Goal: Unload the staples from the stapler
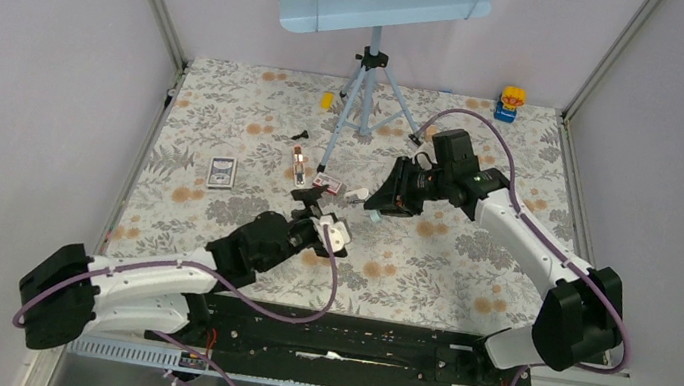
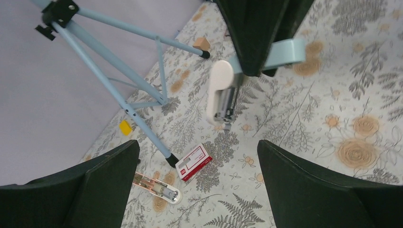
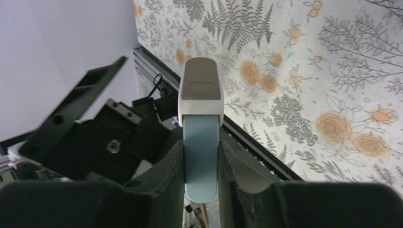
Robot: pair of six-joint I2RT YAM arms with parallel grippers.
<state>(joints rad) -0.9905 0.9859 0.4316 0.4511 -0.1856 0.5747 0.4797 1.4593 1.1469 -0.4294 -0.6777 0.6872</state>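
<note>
My right gripper [image 1: 381, 203] [image 3: 201, 142] is shut on the pale-blue base of a blue-and-white stapler [image 1: 359, 193] [image 2: 223, 90] [image 3: 200, 95] and holds it above the table. Its white top arm hangs open, showing a grey metal channel. I cannot tell the staples apart from that channel. A smaller pinkish-brown stapler [image 1: 298, 161] [image 2: 159, 188] with a pale end lies flat on the table, further left. My left gripper [image 1: 322, 217] [image 2: 198, 142] stands wide open with nothing in it, just short of the held stapler and above a red-and-white box [image 1: 326, 185] [image 2: 194, 162].
A blue tripod [image 1: 366, 95] [image 2: 119, 80] stands behind, one foot next to the box. A dark patterned card [image 1: 222, 171] lies at the left. A yellow block [image 1: 327, 100] [image 2: 125, 127] and a small toy [image 1: 509, 102] sit near the back wall.
</note>
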